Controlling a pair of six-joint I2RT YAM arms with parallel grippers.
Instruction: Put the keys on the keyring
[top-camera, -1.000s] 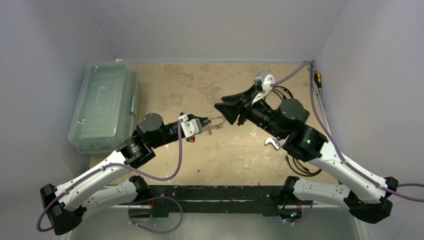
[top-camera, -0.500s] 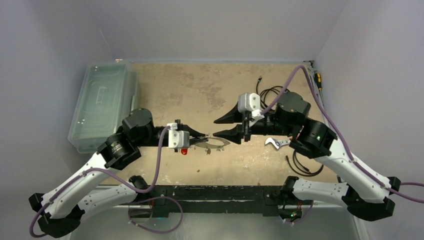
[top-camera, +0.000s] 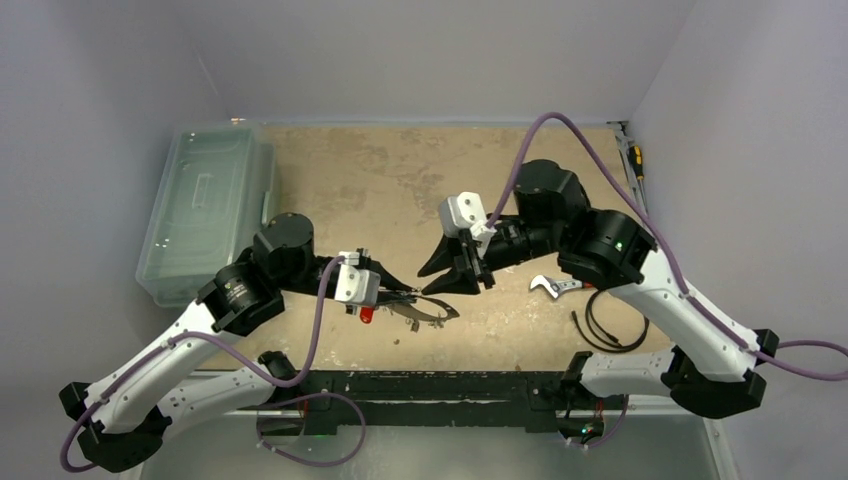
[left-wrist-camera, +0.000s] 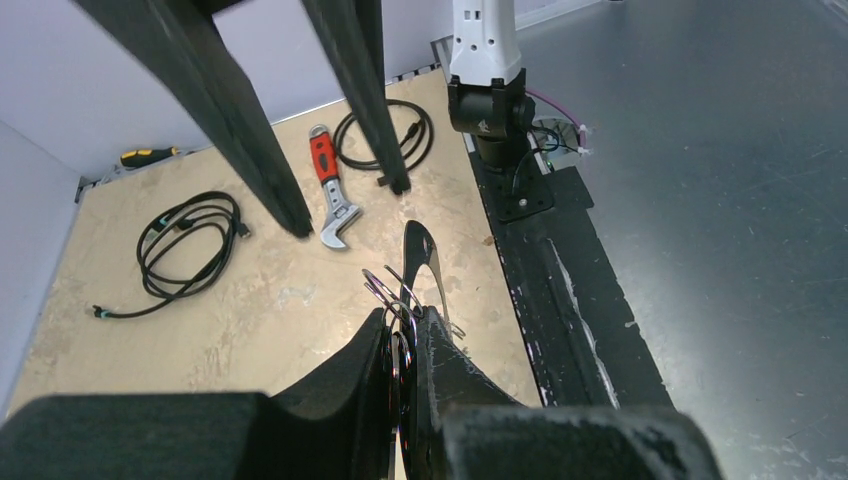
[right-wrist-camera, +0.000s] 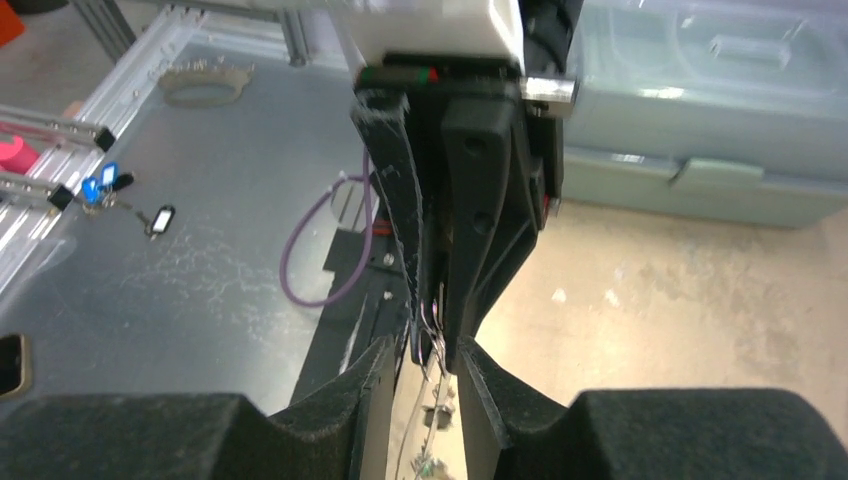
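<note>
Change: the right gripper (top-camera: 428, 281) has swung down from back-left of the wrench (top-camera: 553, 287) to level with it on its left, and its jaws are narrowing. The left gripper (top-camera: 400, 292) has risen a little.
Left claw: clamped on the keyring (top-camera: 428, 306), held left of the wrench.
Right claw: jaws apart, nothing held.
Red key (top-camera: 367, 315): dangles under the left claw, farther left of the wrench.
Meaning: probably lining up on the ring; no threading yet.
Views: the left wrist shows the right claw's fingers (left-wrist-camera: 245, 140) clear of the ring, while the right wrist makes the ring look as if it sits between them.
</note>
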